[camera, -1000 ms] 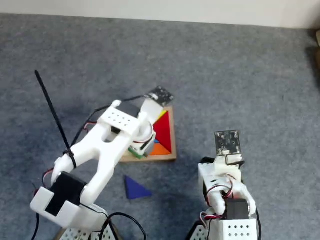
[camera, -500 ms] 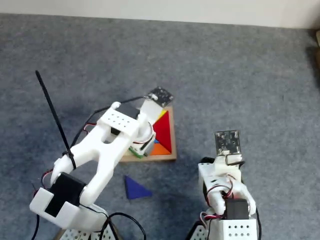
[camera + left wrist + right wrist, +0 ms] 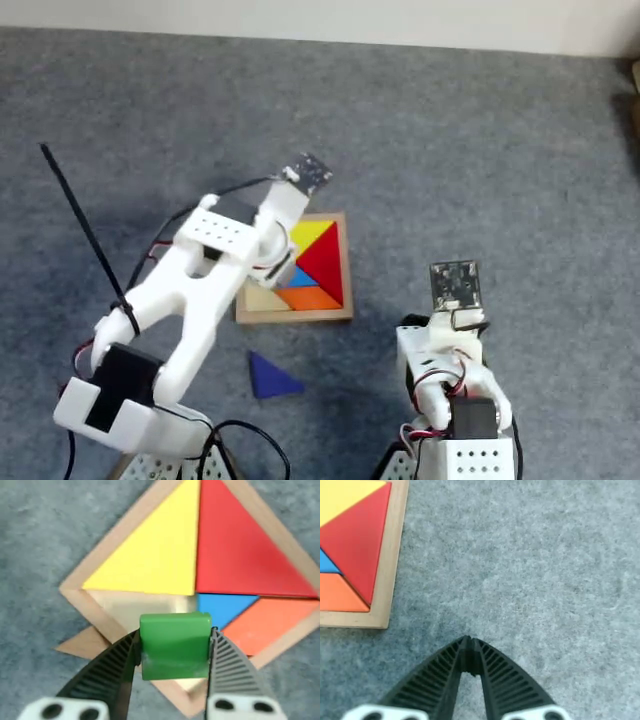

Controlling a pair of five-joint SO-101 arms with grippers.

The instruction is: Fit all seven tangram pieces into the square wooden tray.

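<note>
Roughly midway: four coloured pieces (image 3: 325,262) in square wooden tray (image 3: 296,317); left claw (image 3: 174,635) pinches green block (image 3: 174,649); blue triangle (image 3: 270,378) loose outside; right claw (image 3: 469,644) pressed together.

- The square wooden tray (image 3: 297,316) is seen flat on the carpet (image 3: 480,150), partly filled.
- A large yellow triangle (image 3: 150,555) and a large red triangle (image 3: 240,550) are seated inside, touching along one edge.
- A small blue triangle (image 3: 225,607) and an orange piece (image 3: 270,620) are set against them.
- A green piece (image 3: 175,647) is clamped in the left gripper (image 3: 174,636), over the tray's bare corner.
- A dark blue triangle (image 3: 270,377) is spotted on the carpet, near the tray but apart from it.
</note>
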